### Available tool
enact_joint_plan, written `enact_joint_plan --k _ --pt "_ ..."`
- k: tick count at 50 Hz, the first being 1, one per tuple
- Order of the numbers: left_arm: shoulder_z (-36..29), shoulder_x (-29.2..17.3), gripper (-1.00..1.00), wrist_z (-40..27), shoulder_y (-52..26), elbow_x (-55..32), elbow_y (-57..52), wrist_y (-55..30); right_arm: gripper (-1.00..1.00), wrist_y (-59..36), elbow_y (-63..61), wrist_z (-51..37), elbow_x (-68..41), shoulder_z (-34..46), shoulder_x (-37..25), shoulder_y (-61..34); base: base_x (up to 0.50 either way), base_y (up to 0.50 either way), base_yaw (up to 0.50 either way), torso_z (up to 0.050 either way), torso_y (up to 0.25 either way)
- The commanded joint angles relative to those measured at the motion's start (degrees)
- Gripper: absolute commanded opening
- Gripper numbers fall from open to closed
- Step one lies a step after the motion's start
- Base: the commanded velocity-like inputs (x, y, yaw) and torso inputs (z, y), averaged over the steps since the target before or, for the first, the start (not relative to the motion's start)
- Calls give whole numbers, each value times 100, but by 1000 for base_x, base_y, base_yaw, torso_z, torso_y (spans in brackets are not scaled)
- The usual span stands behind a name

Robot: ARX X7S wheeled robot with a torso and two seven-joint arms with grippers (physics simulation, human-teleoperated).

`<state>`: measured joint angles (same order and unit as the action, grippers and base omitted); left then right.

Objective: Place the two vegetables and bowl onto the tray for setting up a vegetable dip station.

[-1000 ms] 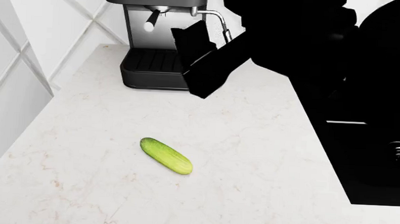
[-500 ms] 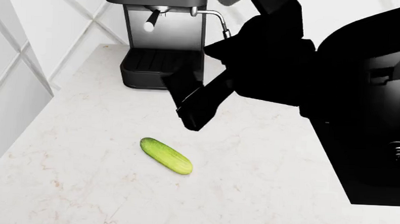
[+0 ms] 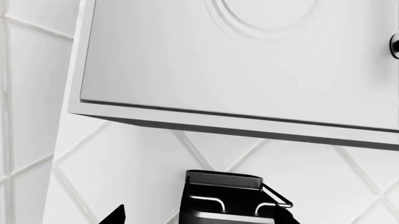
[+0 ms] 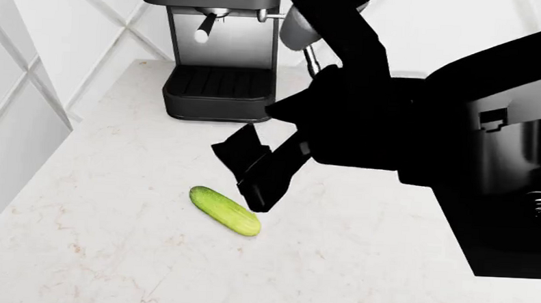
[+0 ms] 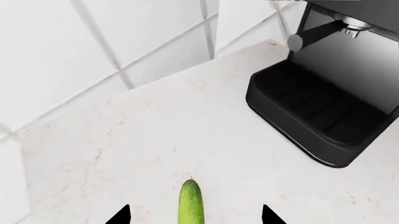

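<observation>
Lying bare on the countertop (image 4: 110,254), the smooth light-green cucumber (image 4: 224,210) sits under the right pincer (image 4: 254,170), spread wide, empty

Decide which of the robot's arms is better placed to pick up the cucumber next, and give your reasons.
The right arm. In the head view its gripper hangs open just above the cucumber, and the right wrist view shows the cucumber between its fingertips. The left wrist camera faces a wall cabinet.

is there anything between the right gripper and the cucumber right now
Nothing visible. In the head view the right gripper hangs open just above and beside the cucumber, with only bare marble counter around it. The right wrist view shows the cucumber lying between the finger tips. The espresso machine stands well behind.
</observation>
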<state>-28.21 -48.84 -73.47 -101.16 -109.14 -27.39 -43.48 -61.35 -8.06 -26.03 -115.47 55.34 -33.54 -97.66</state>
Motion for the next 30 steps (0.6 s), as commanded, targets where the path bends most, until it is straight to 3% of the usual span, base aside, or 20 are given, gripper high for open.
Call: enact_joint_plan --k 1,30 --pt "-19 0 100 24 17 34 3 4 100 -125 16 -37 -103 160 -60 88 0 0 0 0 0" --pt "-56 3 100 14 -7 24 0 16 100 -290 -124 -13 106 518 10 385 0 0 0 0 0"
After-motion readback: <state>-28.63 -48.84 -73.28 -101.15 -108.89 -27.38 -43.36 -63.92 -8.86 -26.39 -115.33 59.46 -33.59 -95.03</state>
